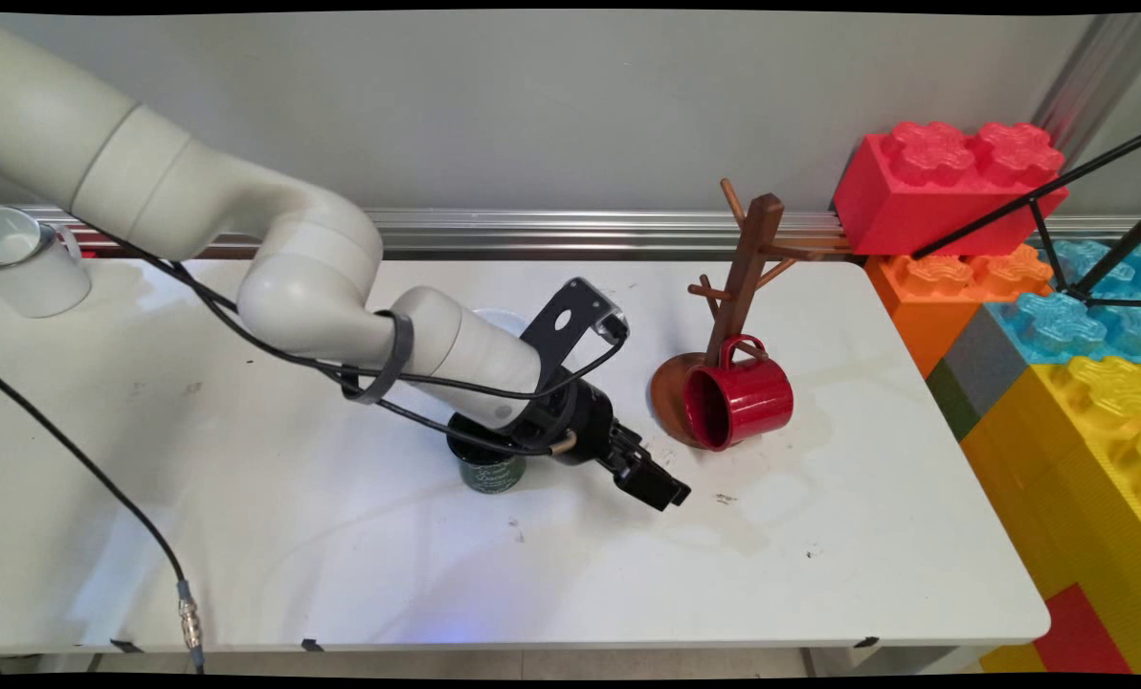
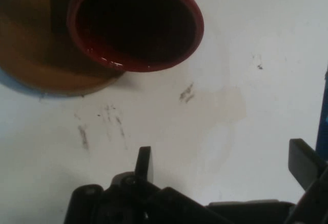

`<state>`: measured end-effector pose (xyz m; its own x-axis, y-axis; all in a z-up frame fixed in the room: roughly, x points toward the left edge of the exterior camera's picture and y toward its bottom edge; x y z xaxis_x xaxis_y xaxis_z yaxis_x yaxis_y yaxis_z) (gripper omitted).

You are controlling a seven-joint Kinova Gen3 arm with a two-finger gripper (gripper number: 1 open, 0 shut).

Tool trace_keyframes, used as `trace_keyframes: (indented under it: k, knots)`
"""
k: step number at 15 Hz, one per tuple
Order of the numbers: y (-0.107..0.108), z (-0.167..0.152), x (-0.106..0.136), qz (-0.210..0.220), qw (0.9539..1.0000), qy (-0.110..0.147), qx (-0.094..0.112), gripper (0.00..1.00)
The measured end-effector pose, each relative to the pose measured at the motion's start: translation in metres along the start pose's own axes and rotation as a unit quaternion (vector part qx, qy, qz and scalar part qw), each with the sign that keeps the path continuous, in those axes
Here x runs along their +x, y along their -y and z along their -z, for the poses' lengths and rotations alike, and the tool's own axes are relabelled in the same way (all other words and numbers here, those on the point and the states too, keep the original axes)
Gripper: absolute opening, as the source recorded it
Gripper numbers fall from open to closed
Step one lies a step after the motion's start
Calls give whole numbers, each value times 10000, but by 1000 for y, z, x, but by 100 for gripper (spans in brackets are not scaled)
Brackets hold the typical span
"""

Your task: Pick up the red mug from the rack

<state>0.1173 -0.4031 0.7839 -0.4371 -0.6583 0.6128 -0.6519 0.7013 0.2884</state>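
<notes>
Hovering low over the white bench, the end effector is standing wide open and gripping nothing, its fingers aiming toward a red mug. That mug is hanging by its handle from a peg, its dark mouth looking empty, rim above the round base of a brown mug tree. Behind the wrist, a dark green cup is sitting upright, contents hidden, while a white mug is standing upright at the far left.

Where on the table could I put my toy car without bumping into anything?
The front strip of the white table is bare, and so is the left part between the white mug and the arm. It gets crowded in the middle: gripper, dark green cup, red mug and brown mug tree.
</notes>
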Motion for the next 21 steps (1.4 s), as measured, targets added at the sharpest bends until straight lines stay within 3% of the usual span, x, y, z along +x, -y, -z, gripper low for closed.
trace_keyframes:
  k: [8, 14, 21]
  knots:
    - [2, -16, -11, 462, 9982, -330, -207, 100]
    - [3, -23, -16, 841, 9947, -543, -250, 100]
    - [4, -28, -19, 1567, 9835, -866, -260, 100]
